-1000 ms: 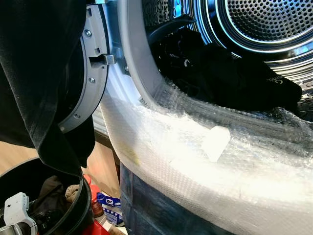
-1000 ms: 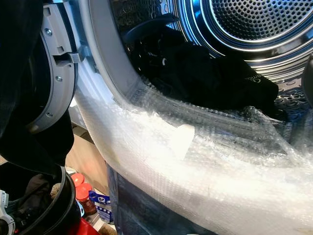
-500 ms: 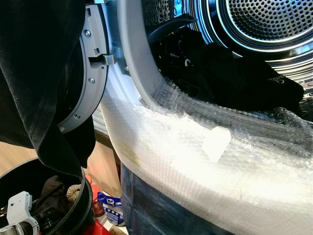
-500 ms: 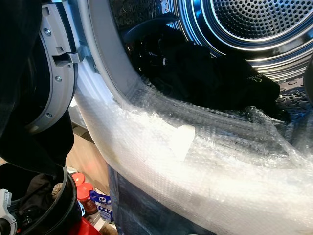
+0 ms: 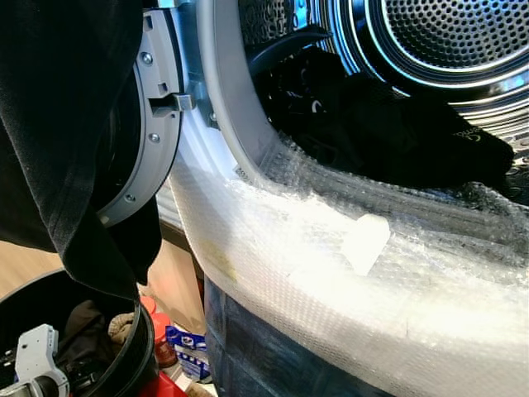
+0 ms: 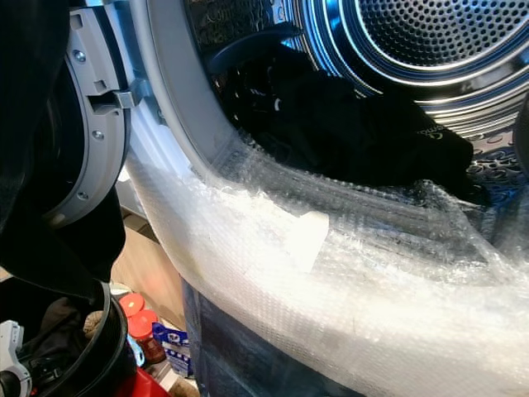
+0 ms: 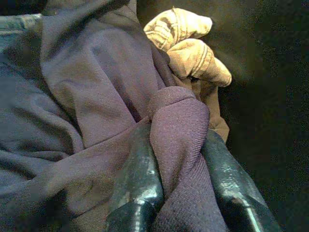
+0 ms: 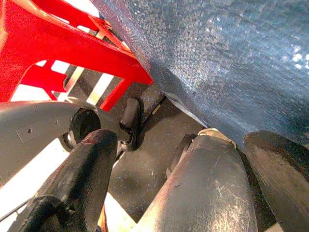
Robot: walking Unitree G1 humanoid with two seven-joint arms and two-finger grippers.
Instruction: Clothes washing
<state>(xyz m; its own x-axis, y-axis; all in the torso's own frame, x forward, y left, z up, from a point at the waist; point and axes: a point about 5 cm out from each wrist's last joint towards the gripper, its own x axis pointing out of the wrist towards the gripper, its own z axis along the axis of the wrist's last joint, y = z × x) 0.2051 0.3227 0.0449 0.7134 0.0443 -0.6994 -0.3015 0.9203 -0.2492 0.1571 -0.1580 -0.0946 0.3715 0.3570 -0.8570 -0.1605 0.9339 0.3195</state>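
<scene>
My left gripper [image 7: 178, 145] is shut on a fold of a dark purple-grey garment [image 7: 87, 96], down in the black laundry basket [image 5: 142, 347]. Its white wrist [image 5: 37, 364] shows above the basket's clothes. A beige cloth [image 7: 188, 43] lies just behind the held fold. The washing machine's steel drum [image 5: 446, 33] stands open on the right, with black clothes [image 5: 388, 124] heaped inside. Bubble wrap [image 5: 331, 248] covers the opening's lower rim. My right gripper [image 8: 183, 159] hangs open low beside the machine's front.
The machine's grey door [image 5: 157, 124] is swung open to the left, with a black garment [image 5: 58, 124] draped over it. Red-lidded jars [image 5: 161, 331] and a blue packet [image 5: 186, 343] sit on the floor by the basket. A red stool [image 8: 58, 43] stands near my right gripper.
My left wrist has shifted a little to the right in the basket. The clothes in the drum have not moved.
</scene>
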